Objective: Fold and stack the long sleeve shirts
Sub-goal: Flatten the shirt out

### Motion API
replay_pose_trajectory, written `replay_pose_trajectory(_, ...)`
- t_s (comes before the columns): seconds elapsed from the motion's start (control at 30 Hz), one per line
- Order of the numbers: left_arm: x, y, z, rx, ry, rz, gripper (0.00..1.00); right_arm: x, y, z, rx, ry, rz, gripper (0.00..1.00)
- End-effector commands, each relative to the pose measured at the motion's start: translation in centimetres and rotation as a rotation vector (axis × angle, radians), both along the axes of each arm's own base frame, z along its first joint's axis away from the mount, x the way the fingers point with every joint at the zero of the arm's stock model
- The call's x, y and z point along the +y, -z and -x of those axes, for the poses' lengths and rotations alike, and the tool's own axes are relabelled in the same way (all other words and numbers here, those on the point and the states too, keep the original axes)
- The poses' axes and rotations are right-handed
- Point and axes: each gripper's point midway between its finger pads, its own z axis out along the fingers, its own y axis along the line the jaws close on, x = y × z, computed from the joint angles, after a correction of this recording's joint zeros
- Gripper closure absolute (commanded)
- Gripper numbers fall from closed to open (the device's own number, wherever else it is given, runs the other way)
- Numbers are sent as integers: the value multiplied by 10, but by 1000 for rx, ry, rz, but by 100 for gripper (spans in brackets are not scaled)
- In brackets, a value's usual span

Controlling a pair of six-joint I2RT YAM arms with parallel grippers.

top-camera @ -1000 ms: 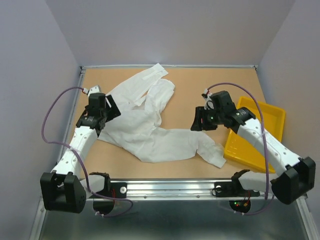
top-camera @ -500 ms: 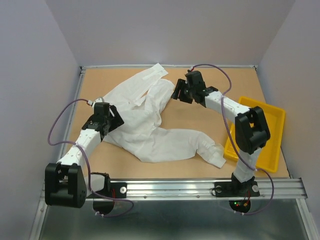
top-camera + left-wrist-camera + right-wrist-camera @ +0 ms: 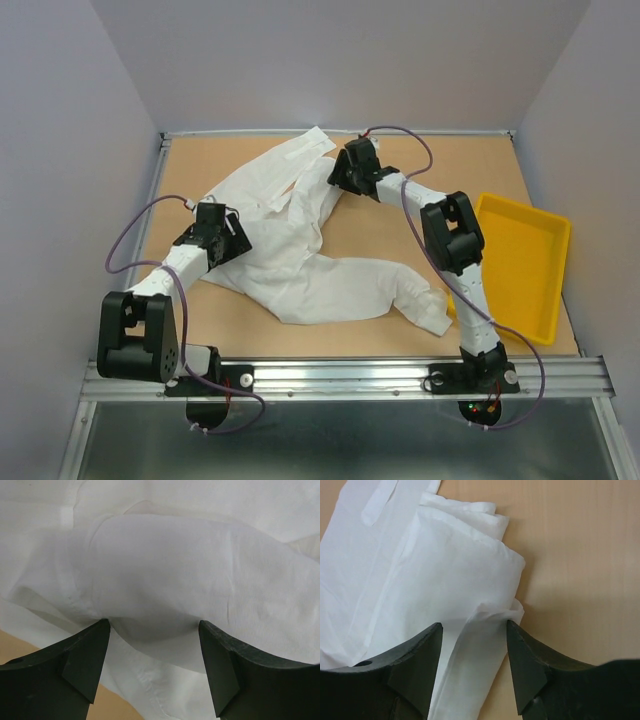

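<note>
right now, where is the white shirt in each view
top external: white shirt sprawls over the left and middle of the tan tabletop.
left wrist: shirt fills nearly the whole frame.
right wrist: shirt covers the left and centre.
shared landmark: bare tan tabletop beside the shirt's edge.

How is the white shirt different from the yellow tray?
The shirt is white; the tray is yellow. The shirt is wrinkled and sprawled out; the tray is a neat rectangle with a raised rim. The shirt covers more of the table than the tray. The left gripper and right gripper are at the shirt, none at the tray. Both lie on the table.
</note>
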Motion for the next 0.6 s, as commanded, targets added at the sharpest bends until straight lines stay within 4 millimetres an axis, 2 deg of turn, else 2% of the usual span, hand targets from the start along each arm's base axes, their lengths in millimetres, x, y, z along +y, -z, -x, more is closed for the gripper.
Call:
replay_pose_trajectory(0.0,-2,-6,-10,-26,25,-9,17,12,-10,-23,-79,39,-17,41)
replay_pose_trajectory(0.1,-1,-5,-12,-21,25,-15,16,-13,8,-10,-46,120,47,56)
replay_pose_trajectory(0.13,-1,-4,-12,-16,27,-17,16,-26,10,-8,-50,162,84,70)
replay_pose_trajectory(0.17,-1,-6,-15,-21,29,-21,16,-34,-6,-2,-68,183,89,78)
replay_pose_trajectory(0.2,-1,-5,-17,-18,31,-24,17,-52,8,10,-40,213,136,93)
replay_pose_trajectory(0.23,-1,-8,-21,-22,33,-27,16,-65,-12,15,-61,236,131,98)
replay_pose_trajectory(0.27,-1,-8,-22,-21,34,-28,16,-71,4,24,-30,237,161,100)
replay_pose_trajectory(0.3,-1,-9,-23,-19,40,-30,16,-90,0,41,-21,262,178,99)
replay_pose_trajectory(0.4,-2,-13,-31,-23,44,-32,16,-117,-6,70,-4,289,197,99)
replay_pose_trajectory(0.43,-2,-15,-34,-26,49,-33,16,-128,-7,93,10,293,203,99)
replay_pose_trajectory(0.5,-3,-15,-35,-24,55,-32,16,-138,-5,118,31,299,192,99)
replay_pose_trajectory(0.53,-4,-15,-36,-19,59,-30,16,-140,-23,129,10,316,134,99)
replay_pose_trajectory(0.57,-7,-18,-39,-27,71,-21,16,-151,3,157,73,322,151,98)
